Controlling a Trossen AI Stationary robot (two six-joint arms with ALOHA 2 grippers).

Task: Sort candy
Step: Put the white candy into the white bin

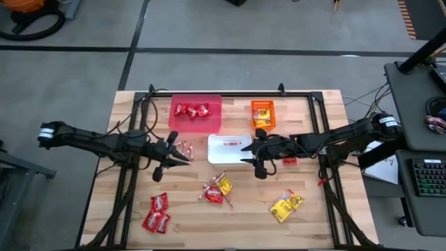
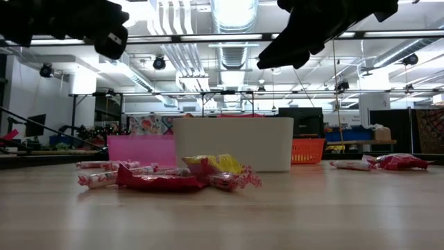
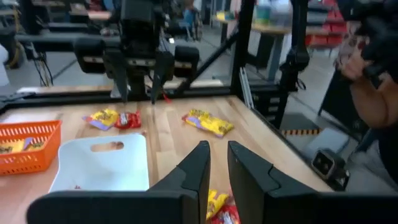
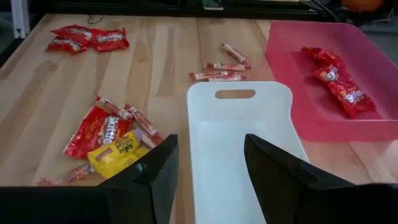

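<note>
The candy lies in loose groups on the wooden table: red-and-white sticks (image 4: 222, 67) by the white bin (image 1: 228, 148), a mixed pile (image 1: 216, 189) of red packets, a yellow packet and sticks at the middle front, red packets (image 1: 157, 213) at the front left, and yellow-orange packets (image 1: 286, 204) at the front right. My left gripper (image 3: 217, 167) hovers left of the white bin, open by a narrow gap with nothing in it. My right gripper (image 4: 210, 163) hangs partly open and empty over the bin's right end.
A pink-red bin (image 1: 196, 113) holding red packets and an orange bin (image 1: 263, 113) holding yellow-orange packets stand at the far side. A red packet (image 1: 289, 161) lies under the right arm. A black frame (image 1: 230, 94) borders the table. A person's arm (image 3: 373, 106) shows beyond the table's near edge.
</note>
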